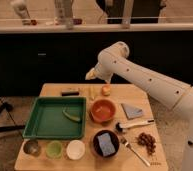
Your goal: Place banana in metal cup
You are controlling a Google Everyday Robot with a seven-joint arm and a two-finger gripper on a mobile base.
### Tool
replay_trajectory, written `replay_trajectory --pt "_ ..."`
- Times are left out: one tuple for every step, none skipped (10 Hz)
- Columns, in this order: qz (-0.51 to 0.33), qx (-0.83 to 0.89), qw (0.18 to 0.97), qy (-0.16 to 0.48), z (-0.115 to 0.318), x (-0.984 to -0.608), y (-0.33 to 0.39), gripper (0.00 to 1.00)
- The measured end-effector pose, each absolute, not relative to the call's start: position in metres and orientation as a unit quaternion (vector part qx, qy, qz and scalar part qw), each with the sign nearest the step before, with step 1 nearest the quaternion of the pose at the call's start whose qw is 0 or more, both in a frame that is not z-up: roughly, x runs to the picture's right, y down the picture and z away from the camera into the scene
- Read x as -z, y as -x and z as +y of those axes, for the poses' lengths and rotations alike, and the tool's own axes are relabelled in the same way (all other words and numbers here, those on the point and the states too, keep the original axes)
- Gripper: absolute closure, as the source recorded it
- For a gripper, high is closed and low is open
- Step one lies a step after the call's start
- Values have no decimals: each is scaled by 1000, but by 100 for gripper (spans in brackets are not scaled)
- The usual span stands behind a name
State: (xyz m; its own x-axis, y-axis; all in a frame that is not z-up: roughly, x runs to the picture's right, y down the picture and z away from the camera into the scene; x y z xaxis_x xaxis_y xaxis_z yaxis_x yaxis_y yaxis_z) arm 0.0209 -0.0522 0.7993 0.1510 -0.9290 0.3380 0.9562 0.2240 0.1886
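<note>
end effector (92, 74): mine. It hangs over the back of the desk (52, 91), roughly above the banana from this view. Fingers apart, nothing between them.
banana (92, 92): lies flat near the desk's back edge, between a dark flat item (70, 92) and the small orange fruit (106, 90). Its long axis runs roughly front to back.
handling: I judge it light and soft, with smooth skin that bruises easily. It's slim, so it may roll or pivot under a lopsided pinch.
grasp point: mid-length, fingers across the narrow width, gentle squeeze.
metal cup (31, 147): front-left corner, first in the row, just beside the green cup (54, 148). It's well apart from the banana, with the green tray (47, 117) between them.
risk: the cup mouth is small, so the banana likely goes in end-first and tilted.
</note>
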Motion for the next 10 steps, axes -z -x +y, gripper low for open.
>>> replay_trajectory --pt "-203 622 756 37 -46 -811 -19 20" --pt "-214 622 752 41 -38 -826 -18 21" --pt "-227 623 747 47 -32 -840 -15 29" --pt "-235 623 744 52 -29 -846 -13 37" --pt "-243 624 740 58 -25 -853 -12 43" --pt "-252 626 735 65 -21 -860 -9 44" --pt "-259 627 731 70 -18 -866 -7 38" --pt "-264 629 728 73 -17 -871 -3 31" --pt "-271 632 722 78 -16 -879 5 26" --pt "-276 635 717 82 -17 -888 15 26"
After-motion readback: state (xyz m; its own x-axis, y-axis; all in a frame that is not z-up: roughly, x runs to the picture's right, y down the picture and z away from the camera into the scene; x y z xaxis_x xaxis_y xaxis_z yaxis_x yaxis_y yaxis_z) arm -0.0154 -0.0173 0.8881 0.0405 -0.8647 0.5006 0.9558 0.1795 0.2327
